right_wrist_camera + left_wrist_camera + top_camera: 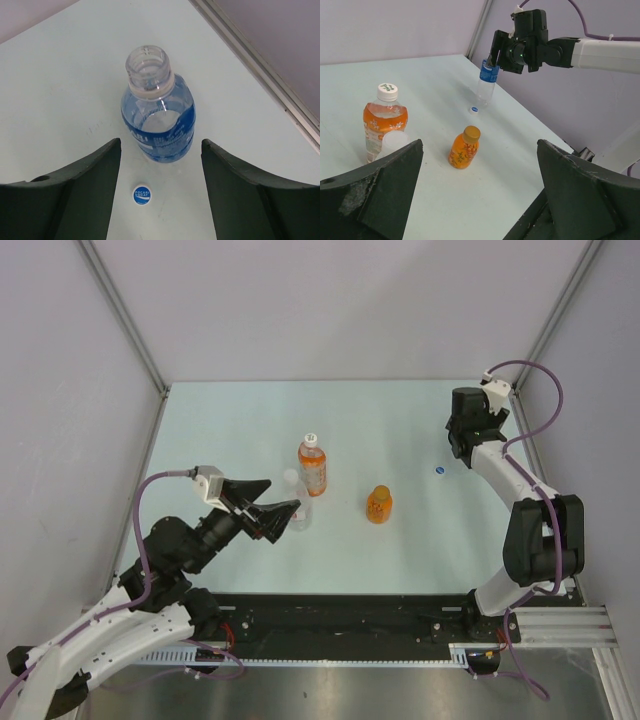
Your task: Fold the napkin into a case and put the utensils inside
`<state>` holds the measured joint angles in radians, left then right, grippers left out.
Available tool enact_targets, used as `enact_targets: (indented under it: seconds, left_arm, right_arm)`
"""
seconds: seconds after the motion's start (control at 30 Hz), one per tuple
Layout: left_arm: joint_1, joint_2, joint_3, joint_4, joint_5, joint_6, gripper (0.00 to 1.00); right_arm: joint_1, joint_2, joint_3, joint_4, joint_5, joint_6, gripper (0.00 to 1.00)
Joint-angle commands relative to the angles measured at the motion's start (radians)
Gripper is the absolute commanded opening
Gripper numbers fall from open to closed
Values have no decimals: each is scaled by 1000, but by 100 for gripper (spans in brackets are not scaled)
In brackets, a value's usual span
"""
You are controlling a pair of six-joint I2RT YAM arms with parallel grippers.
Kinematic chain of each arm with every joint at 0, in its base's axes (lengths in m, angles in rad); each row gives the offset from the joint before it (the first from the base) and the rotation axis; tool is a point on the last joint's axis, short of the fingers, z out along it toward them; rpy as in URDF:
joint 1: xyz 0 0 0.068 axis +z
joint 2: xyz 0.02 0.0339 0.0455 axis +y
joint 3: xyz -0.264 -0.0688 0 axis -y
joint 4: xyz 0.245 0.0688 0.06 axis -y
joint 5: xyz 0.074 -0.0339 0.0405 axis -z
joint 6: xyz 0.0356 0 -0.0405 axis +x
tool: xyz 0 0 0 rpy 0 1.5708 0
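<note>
**Napkin and utensils out of shot as two open grippers face bottles**

The napkin and the utensils appear in none of the three views, so their place cannot be told.

The left gripper (285, 493) is held high over the surface (230, 430), left of the middle and nearer the near edge than the far one. It has its fingers (385, 195) spread wide and nothing between them. Just beyond its tips stands a clear container (299, 512) with a pale top. From above it appears to touch or nearly touch the lower finger, but the views do not settle which. Just behind that container rises a tall bottle (313, 468) of orange drink, upright, with a white cap. A small orange bottle (379, 504) with a brown cap stands apart from it, just right of the middle and about level with the clear container.

The right gripper (160, 145) points down near the far right corner, its fingers (75, 190) parted. A blue-labelled bottle (157, 115) stands upright in the gap between them with no cap on its mouth. Bare surface shows between the bottle and each finger, and neither touches it. The blue cap (142, 195) lies flat on the surface just beside the bottle's base, on the side toward the near edge. From above, the gripper hides the bottle and only the cap shows, close to the right edge.
</note>
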<state>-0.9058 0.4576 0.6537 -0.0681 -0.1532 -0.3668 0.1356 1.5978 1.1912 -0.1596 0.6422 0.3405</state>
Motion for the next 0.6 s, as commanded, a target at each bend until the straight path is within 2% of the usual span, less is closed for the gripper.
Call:
enact_targets:
  seconds: [0.0, 0.57]
  left_arm:
    - [2, 6, -5, 44, 15, -20, 100]
    - [2, 13, -12, 57, 21, -23, 100]
  right_arm:
    - [-5, -38, -4, 11, 4, -3, 69]
    - [-11, -48, -4, 14, 2, -6, 69]
